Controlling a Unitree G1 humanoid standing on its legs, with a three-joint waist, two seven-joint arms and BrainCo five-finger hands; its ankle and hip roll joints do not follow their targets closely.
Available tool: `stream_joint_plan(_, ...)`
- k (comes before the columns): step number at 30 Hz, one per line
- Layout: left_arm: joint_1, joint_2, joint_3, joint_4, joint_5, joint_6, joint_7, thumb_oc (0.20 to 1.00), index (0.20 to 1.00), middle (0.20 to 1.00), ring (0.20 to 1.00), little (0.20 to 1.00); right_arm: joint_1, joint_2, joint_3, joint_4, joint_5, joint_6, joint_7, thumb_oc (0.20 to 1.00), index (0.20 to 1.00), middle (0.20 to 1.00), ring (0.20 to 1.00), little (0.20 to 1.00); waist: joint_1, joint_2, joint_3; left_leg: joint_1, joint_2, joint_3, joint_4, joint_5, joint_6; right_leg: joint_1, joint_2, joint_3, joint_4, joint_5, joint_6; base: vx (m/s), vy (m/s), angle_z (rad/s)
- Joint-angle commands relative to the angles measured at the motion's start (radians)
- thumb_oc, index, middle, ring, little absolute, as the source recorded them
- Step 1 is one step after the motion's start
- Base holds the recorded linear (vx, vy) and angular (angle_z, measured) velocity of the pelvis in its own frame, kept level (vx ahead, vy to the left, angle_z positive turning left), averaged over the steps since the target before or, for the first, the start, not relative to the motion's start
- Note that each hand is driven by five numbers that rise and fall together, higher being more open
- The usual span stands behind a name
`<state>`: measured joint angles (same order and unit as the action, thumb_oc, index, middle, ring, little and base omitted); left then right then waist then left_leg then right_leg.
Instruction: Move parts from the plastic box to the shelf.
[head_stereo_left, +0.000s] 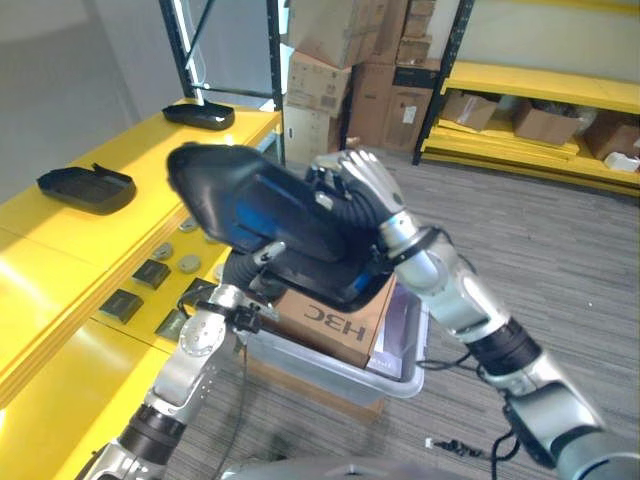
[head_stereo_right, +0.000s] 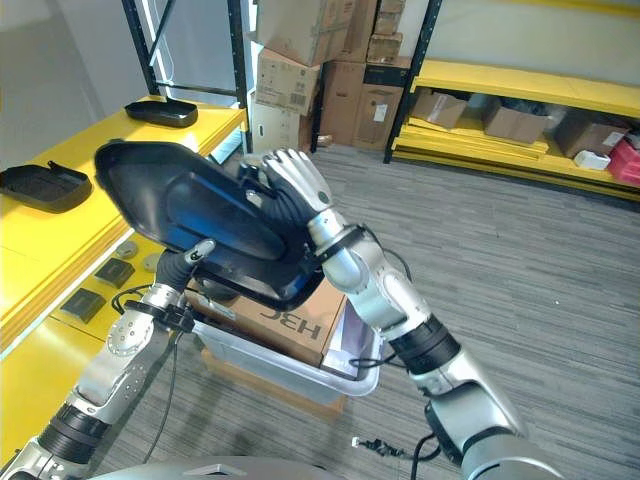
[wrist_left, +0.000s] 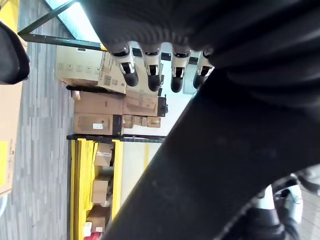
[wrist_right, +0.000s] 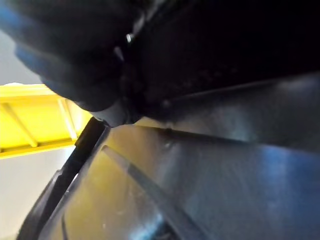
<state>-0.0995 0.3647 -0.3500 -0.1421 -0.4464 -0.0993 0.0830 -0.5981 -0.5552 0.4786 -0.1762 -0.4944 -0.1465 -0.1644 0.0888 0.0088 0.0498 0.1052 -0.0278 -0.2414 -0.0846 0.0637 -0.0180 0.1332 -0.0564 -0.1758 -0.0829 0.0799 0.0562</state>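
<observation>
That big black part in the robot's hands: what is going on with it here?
The robot holds a large black moulded part raised above the plastic box, between both hands. The right hand presses on its upper edge; the left hand supports it from below. Two similar black parts already lie on the yellow shelf to the robot's left.

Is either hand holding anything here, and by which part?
Both hands carry one large black part above the plastic box. The right hand is curled over its upper right edge; the left hand supports it from underneath, fingers hidden.
</observation>
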Motion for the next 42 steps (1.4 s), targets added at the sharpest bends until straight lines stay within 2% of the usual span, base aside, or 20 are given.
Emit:
stream_joint_plan(1, -0.110, -0.009, -0.018, 0.050, 0.037, -0.037, 0.002, 0.325, 0.325, 0.325, 0.325, 0.325, -0.081, 0.047, 0.098, -0.133, 0.107, -0.117, 0.082, 0.200, 0.200, 0.200, 0.200, 0.200, 0.009, -0.037, -0.086, -0.045, 0.029, 0.053, 0.002, -0.039, -0.015, 0.027, -0.081, -0.014, 0.043, -0.132, 0.075, 0.00, 0.000, 0.00)
stream_joint_plan(2, -0.116, -0.015, -0.017, 0.051, 0.025, -0.039, 0.007, 0.200, 0.200, 0.200, 0.200, 0.200, -0.086, 0.054, 0.111, -0.139, 0.122, -0.116, 0.094, 0.200, 0.200, 0.200, 0.200, 0.200, 0.008, -0.037, -0.085, -0.045, 0.029, 0.053, 0.003, -0.039, -0.016, 0.027, -0.081, -0.015, 0.044, -0.132, 0.075, 0.01, -0.003, 0.03)
stream_joint_plan(8, -0.143, -0.082, 0.005, 0.068, -0.081, -0.077, 0.098, 0.200, 0.200, 0.200, 0.200, 0.200, -0.022, 0.125, 0.159, -0.143, 0.226, -0.109, 0.111, 0.200, 0.200, 0.200, 0.200, 0.200, 0.000, -0.032, -0.070, -0.047, 0.029, 0.055, 0.001, -0.037, -0.017, 0.022, -0.082, -0.014, 0.048, -0.132, 0.073, 0.00, 0.000, 0.01)
stream_joint_plan(12, -0.152, -0.105, 0.068, 0.060, -0.040, -0.130, 0.195, 0.200, 0.200, 0.200, 0.200, 0.200, 0.085, 0.146, 0.156, -0.144, 0.261, -0.109, 0.087, 0.200, 0.200, 0.200, 0.200, 0.200, -0.016, -0.027, -0.056, -0.049, 0.032, 0.059, 0.001, -0.035, -0.020, 0.012, -0.079, -0.007, 0.057, -0.138, 0.070, 0.00, -0.005, -0.03)
stream_joint_plan(18, -0.169, -0.117, 0.117, 0.060, 0.014, -0.187, 0.276, 0.200, 0.200, 0.200, 0.200, 0.200, 0.175, 0.143, 0.127, -0.153, 0.298, -0.127, 0.037, 0.200, 0.200, 0.200, 0.200, 0.200, -0.039, -0.024, -0.044, -0.052, 0.037, 0.063, 0.001, -0.035, -0.024, 0.002, -0.073, 0.002, 0.068, -0.148, 0.067, 0.00, -0.015, -0.02)
stream_joint_plan(19, -0.164, -0.111, 0.141, 0.061, 0.058, -0.200, 0.308, 0.200, 0.200, 0.200, 0.200, 0.200, 0.223, 0.145, 0.100, -0.160, 0.357, -0.143, 0.022, 0.856, 0.856, 0.856, 0.856, 0.856, -0.047, -0.022, -0.040, -0.053, 0.040, 0.067, 0.002, -0.036, -0.025, -0.002, -0.072, 0.005, 0.074, -0.150, 0.067, 0.00, 0.000, 0.00)
stream_joint_plan(20, -0.164, -0.111, 0.141, 0.061, 0.058, -0.200, 0.308, 0.200, 0.200, 0.200, 0.200, 0.200, 0.223, 0.145, 0.100, -0.160, 0.357, -0.143, 0.022, 1.000, 1.000, 1.000, 1.000, 1.000, -0.047, -0.022, -0.041, -0.053, 0.040, 0.067, 0.002, -0.036, -0.025, -0.002, -0.072, 0.005, 0.074, -0.151, 0.067, 0.00, 0.000, 0.00)
stream_joint_plan(23, -0.151, -0.097, 0.171, 0.063, 0.131, -0.200, 0.340, 0.200, 0.200, 0.200, 0.200, 0.200, 0.278, 0.153, 0.047, -0.160, 0.424, -0.156, -0.001, 1.000, 1.000, 1.000, 1.000, 1.000, -0.055, -0.017, -0.037, -0.052, 0.045, 0.073, 0.002, -0.037, -0.027, -0.005, -0.072, 0.008, 0.075, -0.150, 0.066, 0.01, -0.019, -0.06)
stream_joint_plan(24, -0.104, -0.054, 0.233, 0.045, 0.248, -0.195, 0.376, 0.200, 0.200, 0.200, 0.200, 0.200, 0.380, 0.147, -0.084, -0.174, 0.489, -0.183, -0.049, 1.000, 1.000, 1.000, 1.000, 1.000, -0.065, -0.011, -0.039, -0.051, 0.048, 0.083, 0.002, -0.040, -0.028, -0.007, -0.069, 0.013, 0.070, -0.150, 0.067, 0.02, -0.029, -0.13)
stream_joint_plan(26, -0.067, -0.025, 0.275, 0.039, 0.330, -0.186, 0.396, 0.200, 0.200, 0.200, 0.200, 0.200, 0.460, 0.146, -0.186, -0.156, 0.518, -0.194, -0.084, 1.000, 1.000, 1.000, 1.000, 1.000, -0.073, -0.006, -0.041, -0.050, 0.050, 0.090, 0.001, -0.042, -0.029, -0.009, -0.068, 0.018, 0.067, -0.150, 0.067, 0.02, -0.016, -0.14)
stream_joint_plan(27, -0.066, -0.025, 0.273, 0.038, 0.331, -0.185, 0.397, 0.200, 0.200, 0.200, 0.200, 0.200, 0.462, 0.146, -0.187, -0.157, 0.518, -0.194, -0.083, 1.000, 1.000, 1.000, 1.000, 1.000, -0.071, -0.006, -0.042, -0.049, 0.050, 0.091, 0.001, -0.042, -0.029, -0.009, -0.068, 0.018, 0.067, -0.150, 0.067, 0.04, -0.027, -0.15)
stream_joint_plan(28, -0.017, 0.020, 0.337, 0.035, 0.444, -0.177, 0.406, 0.200, 0.200, 0.200, 0.200, 0.200, 0.575, 0.137, -0.322, -0.098, 0.518, -0.199, -0.112, 1.000, 1.000, 1.000, 1.000, 1.000, -0.082, -0.001, -0.042, -0.045, 0.053, 0.098, 0.000, -0.044, -0.032, -0.007, -0.065, 0.021, 0.066, -0.152, 0.066, 0.05, -0.038, -0.13)
stream_joint_plan(29, 0.013, 0.036, 0.375, 0.030, 0.482, -0.188, 0.399, 0.200, 0.200, 0.200, 0.200, 0.200, 0.631, 0.109, -0.396, -0.029, 0.460, -0.190, -0.136, 1.000, 1.000, 1.000, 1.000, 1.000, -0.088, 0.001, -0.043, -0.046, 0.055, 0.098, -0.001, -0.045, -0.034, -0.007, -0.064, 0.021, 0.064, -0.152, 0.065, 0.06, -0.048, -0.01)
stream_joint_plan(31, 0.043, 0.045, 0.410, 0.032, 0.498, -0.194, 0.397, 0.200, 0.200, 0.200, 0.200, 0.200, 0.690, 0.099, -0.458, 0.109, 0.446, -0.172, -0.154, 1.000, 1.000, 1.000, 1.000, 1.000, -0.091, 0.001, -0.045, -0.045, 0.056, 0.097, -0.002, -0.047, -0.035, -0.005, -0.063, 0.020, 0.062, -0.153, 0.065, 0.03, -0.038, -0.03)
stream_joint_plan(36, 0.086, 0.076, 0.472, 0.009, 0.520, -0.205, 0.366, 0.200, 0.200, 0.200, 0.200, 0.200, 0.753, 0.083, -0.443, 0.378, 0.424, -0.113, -0.102, 1.000, 1.000, 1.000, 1.000, 1.000, -0.080, -0.002, -0.036, -0.052, 0.059, 0.089, 0.000, -0.042, -0.041, -0.006, -0.059, 0.018, 0.063, -0.155, 0.060, 0.01, -0.050, -0.01)
stream_joint_plan(39, 0.114, 0.063, 0.495, -0.011, 0.483, -0.231, 0.350, 0.200, 0.200, 0.200, 0.200, 0.200, 0.756, 0.121, -0.416, 0.621, 0.426, -0.078, -0.106, 1.000, 1.000, 1.000, 1.000, 1.000, -0.066, -0.002, -0.031, -0.047, 0.062, 0.076, 0.001, -0.048, -0.045, 0.009, -0.054, 0.007, 0.058, -0.166, 0.057, 0.01, -0.061, 0.06)
stream_joint_plan(41, 0.136, 0.062, 0.514, -0.031, 0.463, -0.251, 0.328, 0.200, 0.200, 0.200, 0.200, 0.200, 0.742, 0.126, -0.337, 0.781, 0.311, -0.043, -0.090, 1.000, 1.000, 1.000, 1.000, 1.000, -0.049, 0.001, -0.023, -0.054, 0.064, 0.053, 0.003, -0.041, -0.054, 0.016, -0.048, -0.011, 0.056, -0.171, 0.051, 0.02, -0.090, 0.12)
stream_joint_plan(42, 0.144, 0.058, 0.521, -0.038, 0.462, -0.256, 0.330, 0.200, 0.200, 0.200, 0.200, 0.200, 0.747, 0.149, -0.335, 0.838, 0.338, -0.039, -0.084, 1.000, 1.000, 1.000, 1.000, 1.000, -0.043, 0.003, -0.018, -0.056, 0.064, 0.047, 0.004, -0.039, -0.056, 0.019, -0.046, -0.017, 0.055, -0.174, 0.049, 0.02, -0.113, 0.37)
